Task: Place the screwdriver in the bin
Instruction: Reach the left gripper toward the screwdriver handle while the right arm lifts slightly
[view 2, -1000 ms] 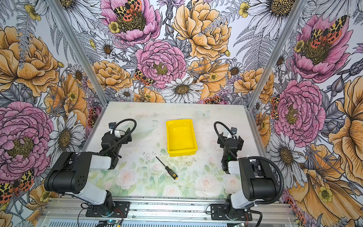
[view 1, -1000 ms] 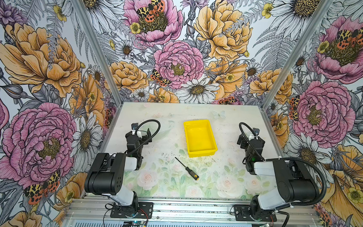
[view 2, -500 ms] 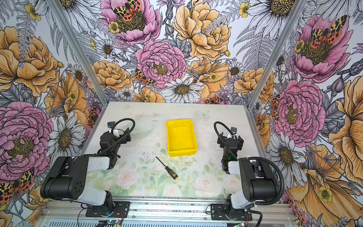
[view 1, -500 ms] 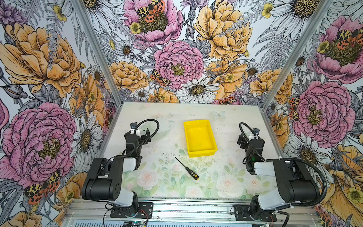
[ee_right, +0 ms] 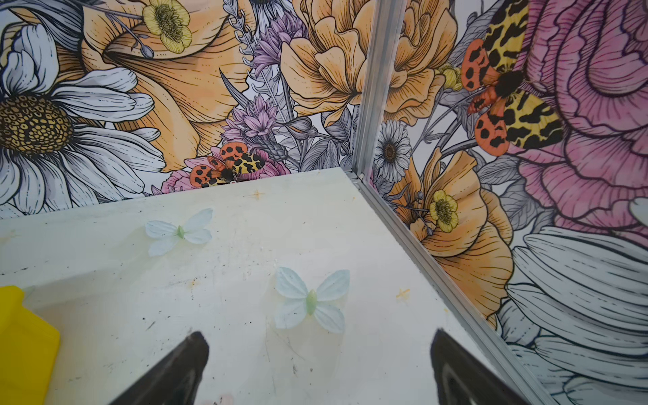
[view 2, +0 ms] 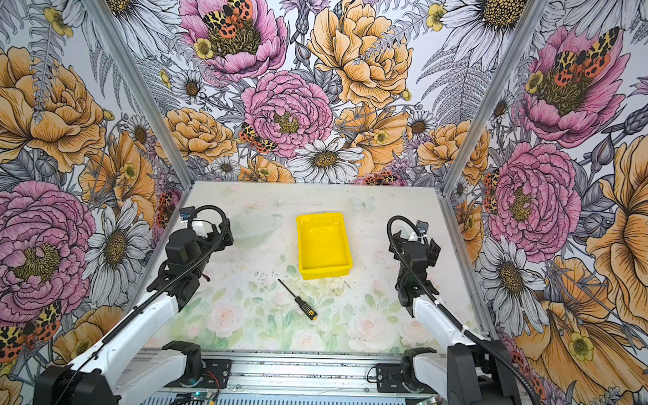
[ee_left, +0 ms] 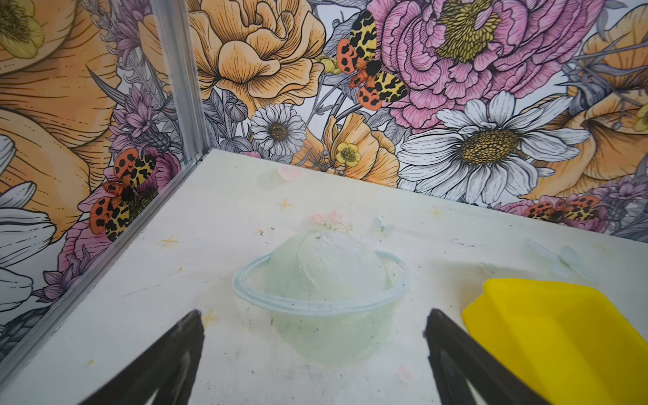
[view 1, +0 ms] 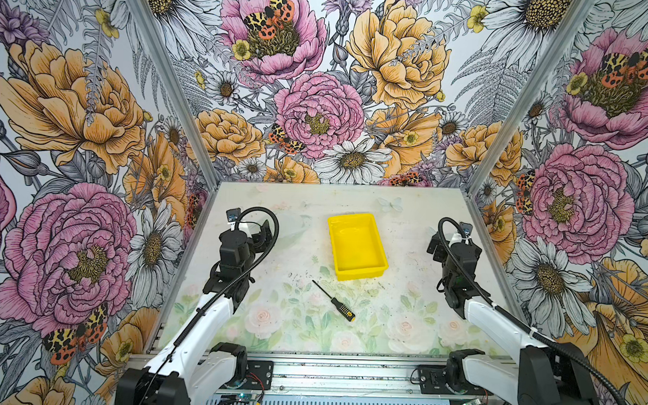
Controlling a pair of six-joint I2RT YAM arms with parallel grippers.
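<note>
The screwdriver [view 1: 334, 301] [view 2: 299, 300] lies loose on the table mat, shaft pointing back-left, its yellow-capped handle toward the front. Just behind it stands the yellow bin [view 1: 360, 274] [view 2: 325, 273], with nothing in it. Left of the bin and apart from both, my left gripper [ee_left: 314, 315] is open over a printed planet, and the bin's corner [ee_left: 561, 333] shows beside one finger. Right of the bin, my right gripper [ee_right: 317, 336] is open over the bare mat near a printed butterfly, with a corner of the bin [ee_right: 21, 340] at the frame's edge. Neither wrist view shows the screwdriver.
Flower-printed walls with metal corner posts [view 1: 208, 177] [view 1: 467, 186] close the table on three sides. The arms' bases sit on a metal rail [view 1: 346, 375] along the front edge. Both forearms [view 1: 207, 318] [view 1: 496, 324] reach in from the front corners.
Both arms have unfolded: their elbows have swung toward the front edge, the left one first. The grippers stay open and almost in place. Screwdriver and bin have not moved.
</note>
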